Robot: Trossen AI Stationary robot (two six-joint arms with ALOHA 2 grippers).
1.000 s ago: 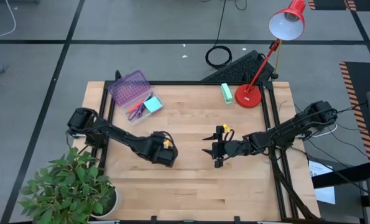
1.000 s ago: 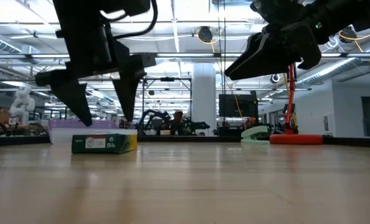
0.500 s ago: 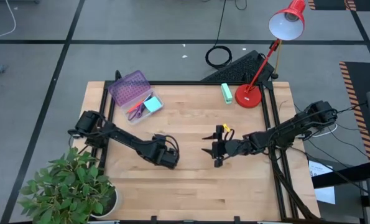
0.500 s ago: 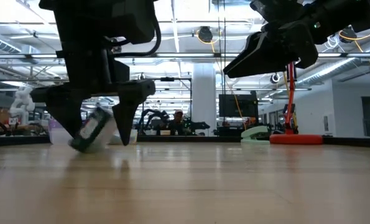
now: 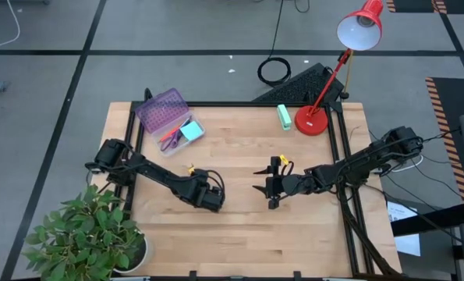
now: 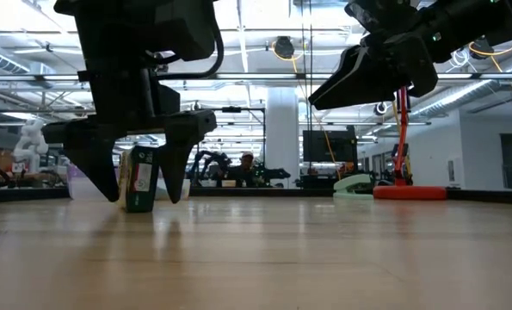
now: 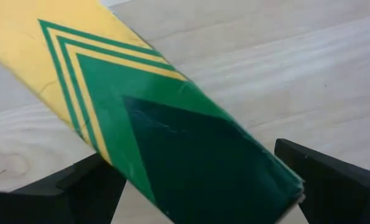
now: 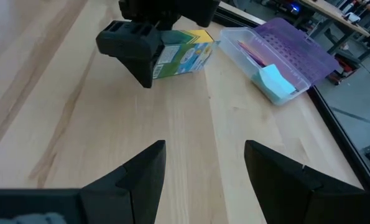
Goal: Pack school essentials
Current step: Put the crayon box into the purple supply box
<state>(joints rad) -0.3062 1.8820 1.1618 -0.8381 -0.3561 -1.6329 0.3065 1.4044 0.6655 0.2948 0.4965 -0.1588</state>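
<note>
Wooden worktop, black frame round it, open lab hall behind. Left pincer low near worktop centre, fingers apart, straddling the yellow-green crayon box. Box stands on its long narrow side on the wood, between the fingertips; can't tell if either finger touches it. Left wrist view: box fills the frame, tilted across, one dark finger on each side. Right wrist view shows it from across the worktop, partly hidden behind the left pincer. Right pincer hangs above the wood just right of centre, well clear of the box, fingers partly open, holding nothing. Purple-lidded clear case at far left corner, lid open, light-blue sticky-note pad inside. Mint-green block just beside the red desk lamp base at far right. Potted plant at near left corner.
</note>
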